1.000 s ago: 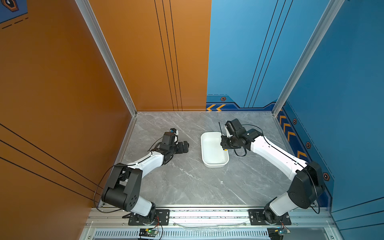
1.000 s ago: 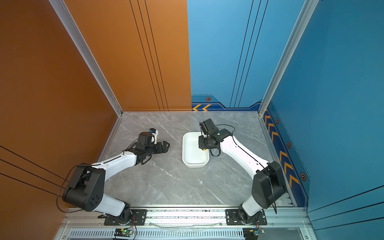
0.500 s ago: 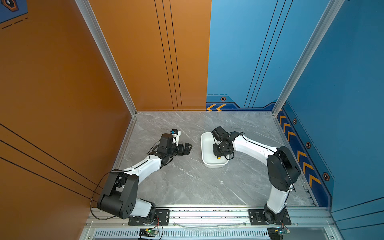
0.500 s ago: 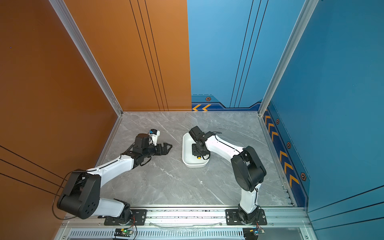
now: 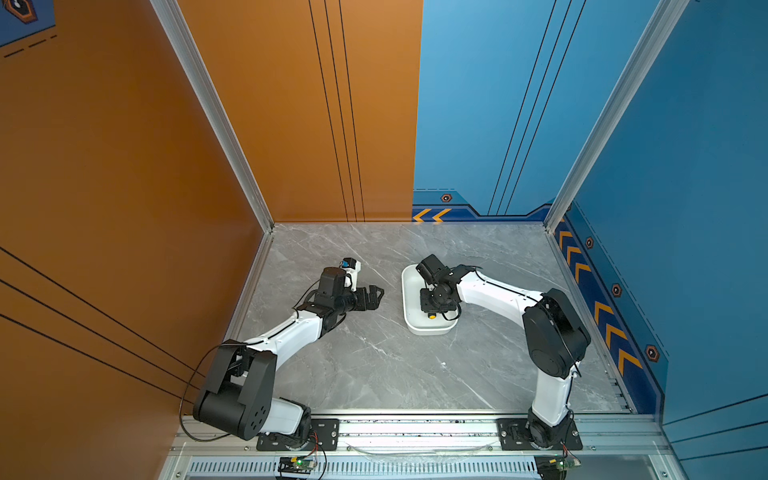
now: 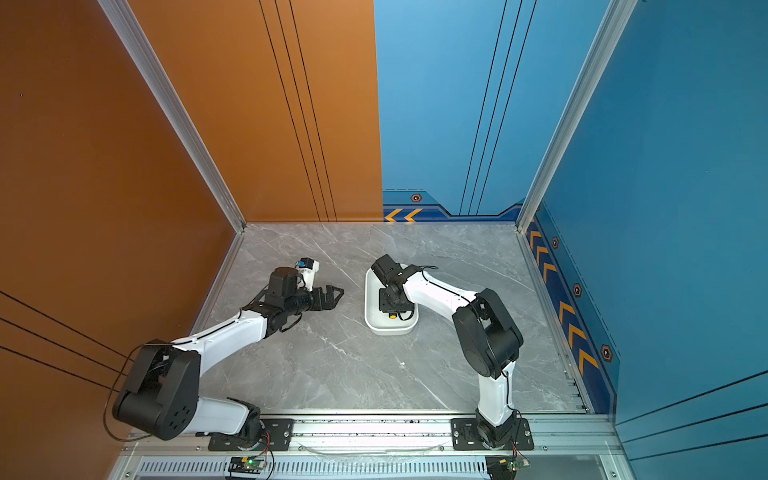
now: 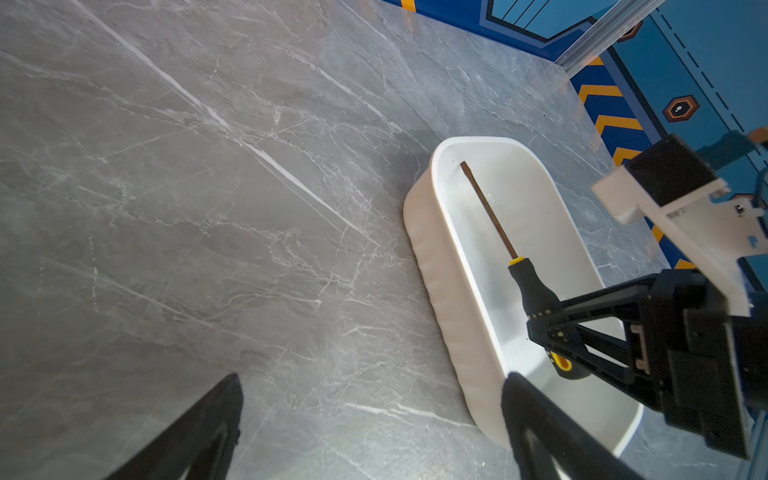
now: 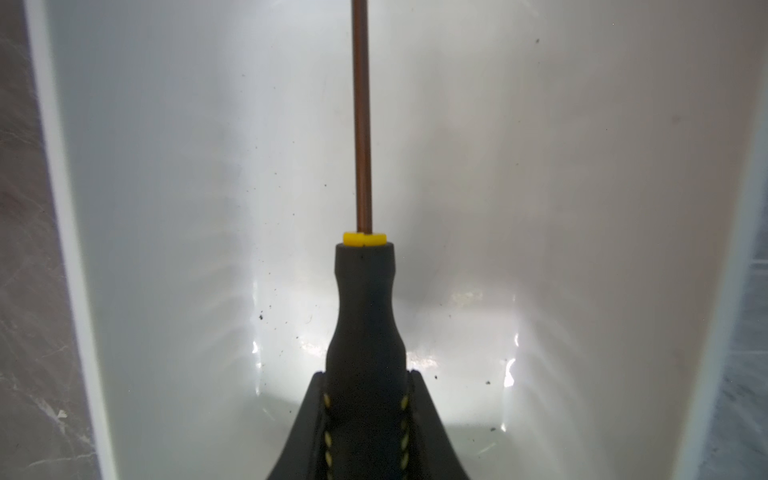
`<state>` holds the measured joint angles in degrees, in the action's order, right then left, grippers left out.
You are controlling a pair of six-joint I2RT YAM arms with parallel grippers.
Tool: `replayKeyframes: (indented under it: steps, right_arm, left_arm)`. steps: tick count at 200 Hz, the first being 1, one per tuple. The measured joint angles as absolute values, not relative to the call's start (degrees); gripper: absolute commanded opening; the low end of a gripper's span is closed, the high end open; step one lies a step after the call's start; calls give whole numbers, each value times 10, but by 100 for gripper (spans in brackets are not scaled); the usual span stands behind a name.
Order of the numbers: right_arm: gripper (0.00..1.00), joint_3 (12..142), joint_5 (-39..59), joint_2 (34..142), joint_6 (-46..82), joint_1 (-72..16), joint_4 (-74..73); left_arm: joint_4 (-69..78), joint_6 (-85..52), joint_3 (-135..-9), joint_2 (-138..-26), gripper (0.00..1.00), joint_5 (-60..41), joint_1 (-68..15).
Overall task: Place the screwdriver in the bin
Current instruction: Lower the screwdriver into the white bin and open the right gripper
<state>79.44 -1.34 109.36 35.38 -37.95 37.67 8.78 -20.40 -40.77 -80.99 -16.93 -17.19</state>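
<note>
**Right jaws clamped on screwdriver, inside the bin**

Right jaws: closed on the black handle of the screwdriver (image 8: 365,316), gripping it from both sides (clearest in the right wrist view). The tool sits low within the white bin (image 7: 444,299), lengthwise, with its shaft running up-frame from the handle in the left wrist view. Its yellow cap (image 5: 432,316) shows just below the right arm (image 5: 490,291) in a top view. Contact with the bin floor cannot be told.

Left jaws: wide apart, holding nothing, over the grey worktop (image 5: 374,365) left of the bin, near it but not touching. The bin sits around centre frame in both top views.
</note>
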Motion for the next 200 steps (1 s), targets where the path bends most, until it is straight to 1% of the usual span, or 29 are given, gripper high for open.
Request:
replayKeyframes:
  steps: [15, 30, 41, 61, 75, 113, 133, 157, 183, 200]
  right_arm:
    - [13, 795, -15, 1102, 359, -380, 377]
    - [16, 795, -16, 1109, 361, -380, 376]
    - [21, 795, -17, 1113, 361, -380, 375]
    - [20, 795, -18, 1116, 361, -380, 375]
    - [23, 797, -18, 1117, 361, -381, 374]
    - [47, 806, -17, 1123, 368, -381, 370]
    - [55, 806, -18, 1123, 368, -381, 368]
    - [58, 806, -18, 1123, 365, -383, 369]
    - [60, 806, -17, 1118, 362, -385, 369]
    - [61, 806, -17, 1097, 349, -389, 369]
  left_arm:
    - [88, -204, -408, -810, 98, -169, -172]
    - [88, -204, -408, -810, 98, -167, -172]
    - [88, -204, -408, -810, 98, -165, -172]
    - [87, -204, -408, -810, 98, -165, -172]
    - [88, -204, -408, -810, 98, -163, -172]
    - [87, -199, -407, -810, 98, -156, -172]
    - [85, -193, -405, -809, 98, -150, -172]
    - [79, -189, -403, -804, 98, -142, -172]
    - [77, -188, -403, -798, 98, -136, -172]
    - [74, -186, -403, -793, 98, -132, -172]
